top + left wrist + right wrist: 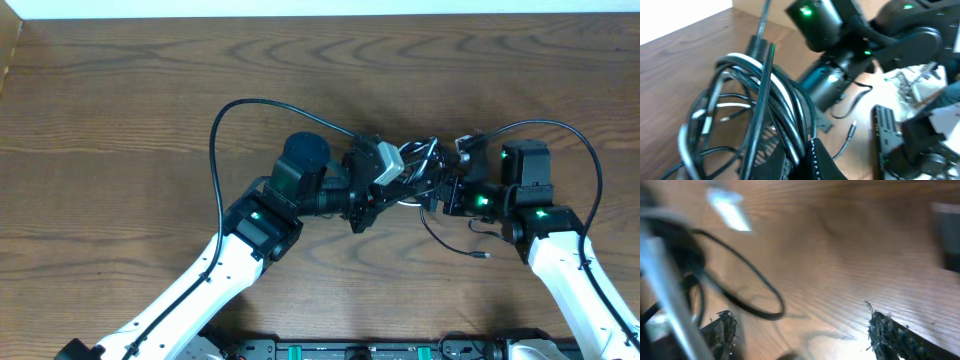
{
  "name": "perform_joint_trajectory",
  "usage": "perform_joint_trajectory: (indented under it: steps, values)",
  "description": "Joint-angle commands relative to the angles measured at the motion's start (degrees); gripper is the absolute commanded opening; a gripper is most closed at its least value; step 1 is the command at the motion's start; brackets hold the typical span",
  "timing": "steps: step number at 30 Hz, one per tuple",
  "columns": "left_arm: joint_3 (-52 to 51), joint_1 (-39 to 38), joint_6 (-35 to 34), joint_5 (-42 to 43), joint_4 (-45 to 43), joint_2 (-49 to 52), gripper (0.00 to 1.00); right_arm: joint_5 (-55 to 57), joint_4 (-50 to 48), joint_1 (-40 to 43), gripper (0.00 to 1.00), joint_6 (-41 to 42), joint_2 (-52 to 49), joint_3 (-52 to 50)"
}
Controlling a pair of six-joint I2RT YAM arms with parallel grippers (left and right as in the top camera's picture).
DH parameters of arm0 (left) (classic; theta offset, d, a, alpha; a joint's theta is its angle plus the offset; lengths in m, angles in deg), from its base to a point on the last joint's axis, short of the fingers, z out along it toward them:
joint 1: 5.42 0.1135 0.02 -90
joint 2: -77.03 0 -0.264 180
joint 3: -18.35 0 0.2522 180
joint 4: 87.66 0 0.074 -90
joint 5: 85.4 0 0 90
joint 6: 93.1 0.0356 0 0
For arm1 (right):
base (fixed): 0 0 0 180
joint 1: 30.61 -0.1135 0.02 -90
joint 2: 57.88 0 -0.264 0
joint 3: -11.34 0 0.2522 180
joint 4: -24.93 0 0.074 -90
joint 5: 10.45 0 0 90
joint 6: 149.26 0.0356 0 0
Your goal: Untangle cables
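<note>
The black and white cables (420, 160) form a tangled bundle lifted between my two grippers at mid-table. My left gripper (385, 188) is shut on black strands of the bundle; in the left wrist view its jaws (807, 155) pinch black cable (790, 115), with white cable loops (740, 62) beside it. My right gripper (438, 190) sits just right of the bundle. In the right wrist view its fingers (800, 340) are wide apart and empty, with a black cable loop (757, 302) ahead and left. A loose black cable end with a plug (484, 256) trails on the table.
The wooden table (120, 110) stretches all around. Thick black arm cables arc over each arm (215, 150) (598, 180). The right arm's body (840, 30) fills the upper right of the left wrist view. A black rail (360, 350) runs along the front edge.
</note>
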Motion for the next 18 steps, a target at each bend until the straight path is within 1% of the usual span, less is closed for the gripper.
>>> perform_joint_trajectory:
  steps: [1, 3, 7, 8, 14, 18]
  values:
    - [0.2, 0.0, -0.2, -8.5, -0.7, -0.8, 0.08, -5.6, 0.3, -0.4, 0.85, -2.7, -0.1, 0.0]
    - [0.2, 0.0, -0.2, -11.1, -0.7, -0.8, 0.08, -8.5, 0.2, -0.4, 0.88, -4.8, -0.1, 0.0]
    - [0.2, 0.0, -0.3, -11.2, -0.7, -0.8, 0.08, -12.8, -0.5, -0.4, 0.91, -6.7, 0.0, 0.0]
    - [0.2, 0.0, -0.3, -11.2, -0.6, -0.8, 0.07, -14.4, -1.1, -0.4, 0.91, -7.1, 0.0, 0.0]
    - [0.2, 0.0, -0.3, -11.2, -0.5, -0.8, 0.08, -21.8, -6.6, -0.4, 0.91, -7.3, 0.0, 0.0]
    - [0.2, 0.0, -0.3, -11.2, -0.4, -0.8, 0.08, -22.9, -10.0, -0.4, 0.91, -6.8, 0.0, 0.0]
